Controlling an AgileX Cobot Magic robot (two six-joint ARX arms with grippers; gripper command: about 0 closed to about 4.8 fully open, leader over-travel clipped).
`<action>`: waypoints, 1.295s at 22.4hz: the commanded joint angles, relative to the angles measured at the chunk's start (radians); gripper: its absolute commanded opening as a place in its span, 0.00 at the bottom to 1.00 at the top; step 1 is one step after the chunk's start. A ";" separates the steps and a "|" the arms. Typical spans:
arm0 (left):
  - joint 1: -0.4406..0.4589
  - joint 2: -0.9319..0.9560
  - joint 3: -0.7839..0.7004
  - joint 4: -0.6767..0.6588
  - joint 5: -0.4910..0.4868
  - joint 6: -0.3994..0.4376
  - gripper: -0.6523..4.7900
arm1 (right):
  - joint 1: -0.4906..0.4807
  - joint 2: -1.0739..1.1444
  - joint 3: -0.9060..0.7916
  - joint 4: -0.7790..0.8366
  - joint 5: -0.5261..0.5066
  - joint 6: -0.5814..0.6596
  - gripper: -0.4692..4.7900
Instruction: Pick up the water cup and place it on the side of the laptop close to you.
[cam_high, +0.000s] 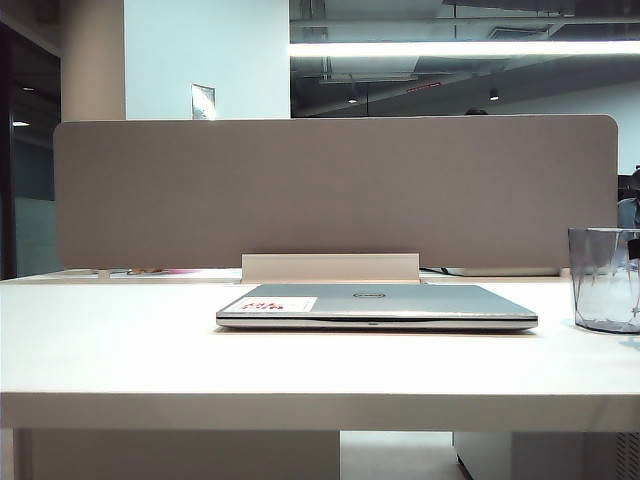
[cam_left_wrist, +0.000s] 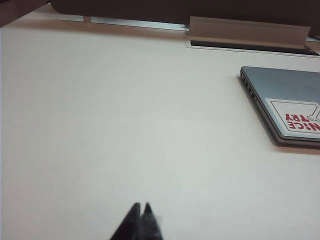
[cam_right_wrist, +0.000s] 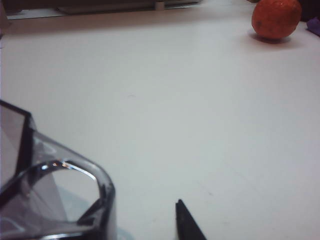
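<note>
The water cup (cam_high: 603, 280), a clear grey-tinted mug, stands on the white table at the far right of the exterior view, to the right of the shut silver laptop (cam_high: 375, 305). In the right wrist view the cup's rim (cam_right_wrist: 60, 170) is close up. My right gripper (cam_right_wrist: 140, 206) is open around its wall: one dark finger (cam_right_wrist: 184, 222) stands clear outside the cup, the other (cam_right_wrist: 94, 212) shows dark through the clear wall. My left gripper (cam_left_wrist: 141, 206) is shut and empty over bare table, left of the laptop (cam_left_wrist: 290, 100).
An orange (cam_right_wrist: 276, 18) lies far across the table in the right wrist view. A grey partition (cam_high: 335, 190) with a cable tray (cam_high: 330, 267) runs along the table's back edge, behind the laptop.
</note>
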 joint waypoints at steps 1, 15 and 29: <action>0.000 0.001 0.003 0.007 0.005 -0.003 0.11 | -0.014 0.001 0.002 0.012 0.001 -0.003 0.46; 0.000 0.001 0.003 -0.008 0.005 -0.003 0.12 | -0.021 0.054 0.050 0.019 -0.006 -0.004 0.36; 0.000 0.001 0.003 -0.011 0.005 -0.003 0.12 | -0.021 0.054 0.058 0.018 -0.006 -0.027 0.08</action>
